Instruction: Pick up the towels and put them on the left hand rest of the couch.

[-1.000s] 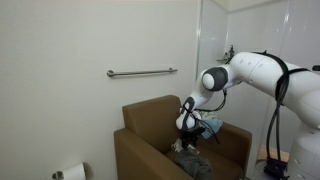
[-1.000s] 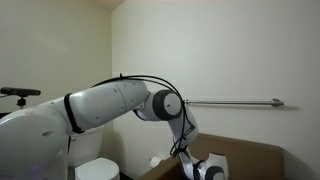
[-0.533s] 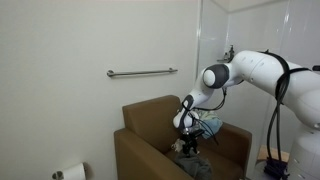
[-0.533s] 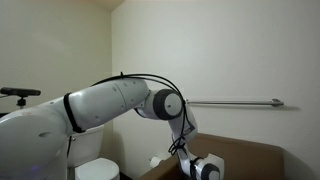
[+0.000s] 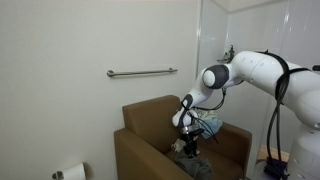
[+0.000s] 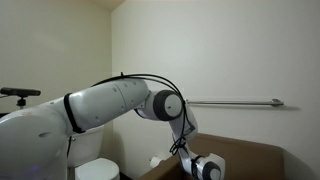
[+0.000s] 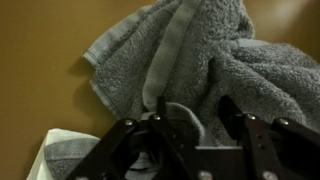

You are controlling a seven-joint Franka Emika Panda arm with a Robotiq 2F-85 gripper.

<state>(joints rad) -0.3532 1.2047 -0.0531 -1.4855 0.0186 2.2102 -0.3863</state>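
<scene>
End effector point(image 7: 195, 135) sitting on dark grey towel point(image 7: 205, 60) on couch point(image 5: 150, 118) seat, grip state unclear; pick step running, next needing pinch and lift

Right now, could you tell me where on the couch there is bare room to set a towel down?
The flat armrest nearest the toilet-paper roll looks bare along its top. In the wrist view, brown upholstery shows free left of the grey towel. The middle is crowded: the claw hangs over that towel, with a pale towel beside it.
</scene>
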